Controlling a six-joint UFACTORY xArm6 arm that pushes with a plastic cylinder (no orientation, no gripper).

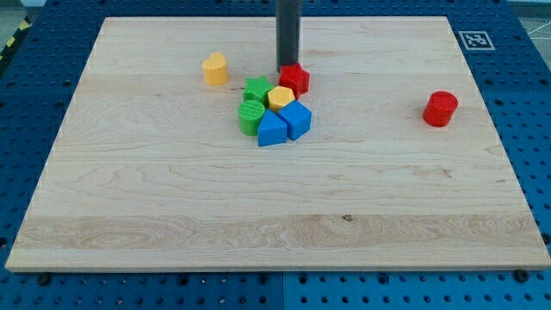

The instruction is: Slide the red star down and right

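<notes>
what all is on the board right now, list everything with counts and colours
red star: 1, red, upper middle, at the top right of the cluster
yellow hexagon: 1, yellow, cluster centre, just below-left of the red star
green star: 1, green, cluster's upper left
green cylinder: 1, green, cluster's lower left
blue blocks: 2, blue, bottom of the cluster, side by side
yellow block: 1, yellow, alone to the upper left of the cluster
red cylinder: 1, red, alone at the view's right
wooden board: 1, light wood, on a blue pegboard table
marker tag: 1, black and white, board's top right corner
my tip: 1, dark rod, at the red star's upper left edge
</notes>
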